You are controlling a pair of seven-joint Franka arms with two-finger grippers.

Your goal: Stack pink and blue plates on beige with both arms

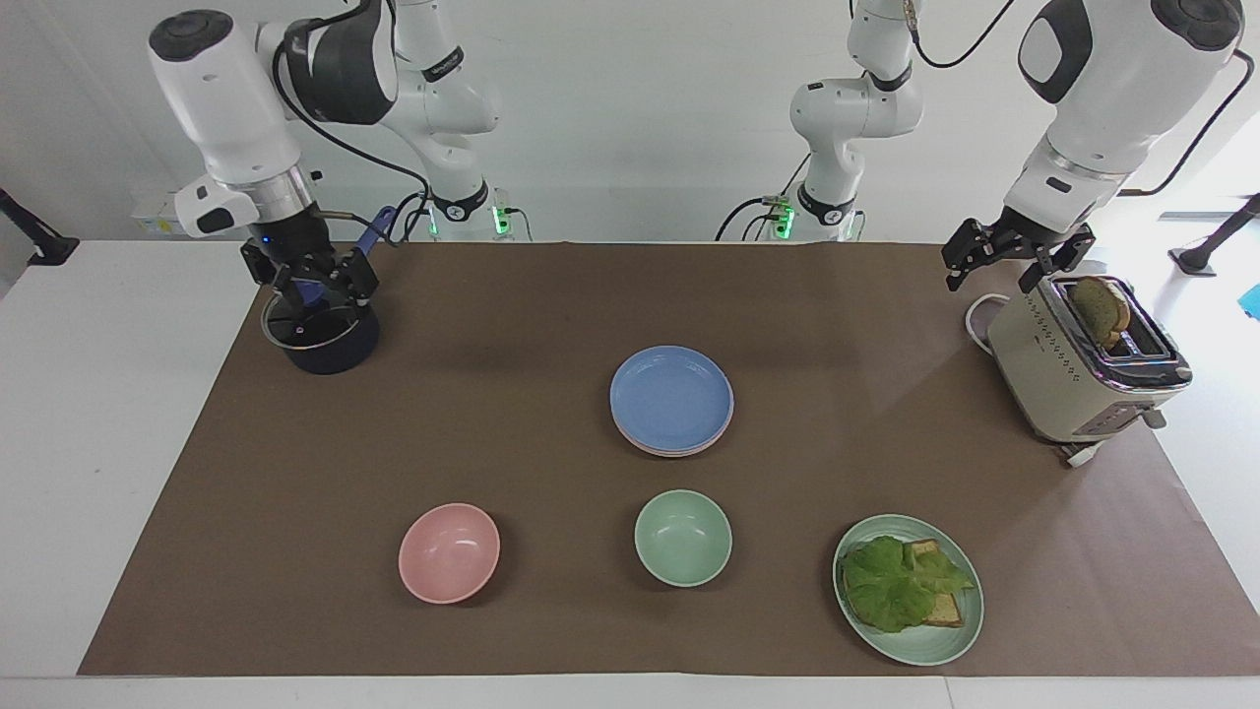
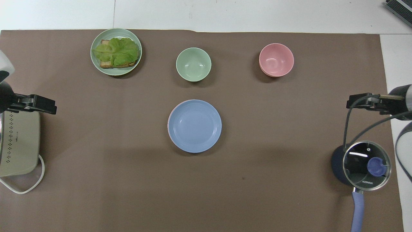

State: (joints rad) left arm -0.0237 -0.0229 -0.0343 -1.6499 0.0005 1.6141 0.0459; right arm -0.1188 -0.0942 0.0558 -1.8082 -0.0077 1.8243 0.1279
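Blue plate (image 1: pixel 671 397) topmost on a stack at mat centre, pink plate (image 1: pixel 679 449) showing as a rim beneath; beige plate not discernible. Right gripper (image 1: pixel 313 286) up over the lidded saucepan (image 1: pixel 317 331), at ten o'clock from the stack in the facing view, fingers spread wide, empty. Left gripper (image 1: pixel 1014 258) above the toaster (image 1: pixel 1083 369), at two o'clock, jaws apart, holding nothing. Both well apart from the plates.

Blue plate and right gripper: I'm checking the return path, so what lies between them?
Nothing: in the facing view only bare brown mat runs from the blue plate to the right gripper, which is open over the pot.
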